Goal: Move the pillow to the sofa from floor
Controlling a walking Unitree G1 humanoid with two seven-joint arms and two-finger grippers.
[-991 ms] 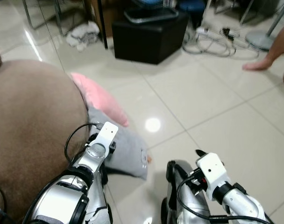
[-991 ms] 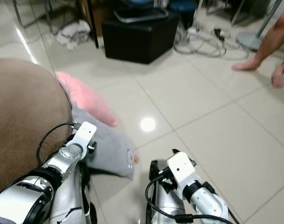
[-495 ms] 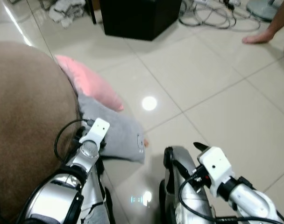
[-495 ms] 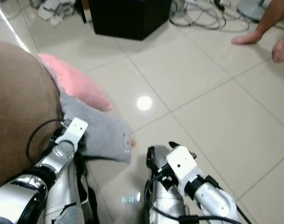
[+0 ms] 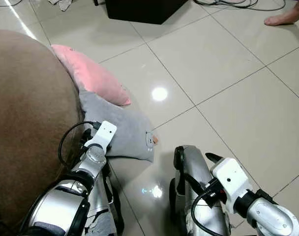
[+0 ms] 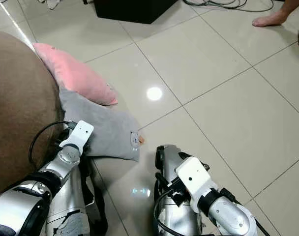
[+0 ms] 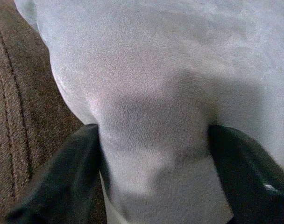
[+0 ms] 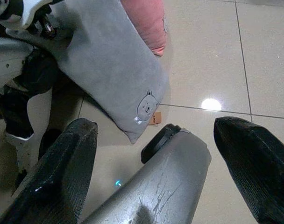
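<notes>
A grey pillow (image 5: 122, 130) with a small bear patch lies on the tiled floor, leaning against the brown sofa (image 5: 26, 123). A pink pillow (image 5: 93, 78) rests just behind it, also against the sofa. My left gripper (image 7: 153, 172) is open at the grey pillow's near edge, with the fabric (image 7: 146, 70) between the spread black fingers (image 7: 62, 182), not yet gripped. My right gripper (image 8: 151, 172) hangs open above my own silver leg, holding nothing, a short way right of the grey pillow (image 8: 109, 60).
A black box (image 5: 139, 7) stands on the floor at the far side, with cables beside it. A person's bare foot (image 5: 284, 18) is at the far right. Pale tiles stretch open to the right of the pillows. My silver leg (image 5: 191, 172) is below.
The camera has tipped downward, so the whole scene has slid up in the picture. My left gripper stays at the grey pillow's edge; the right arm has hardly moved.
</notes>
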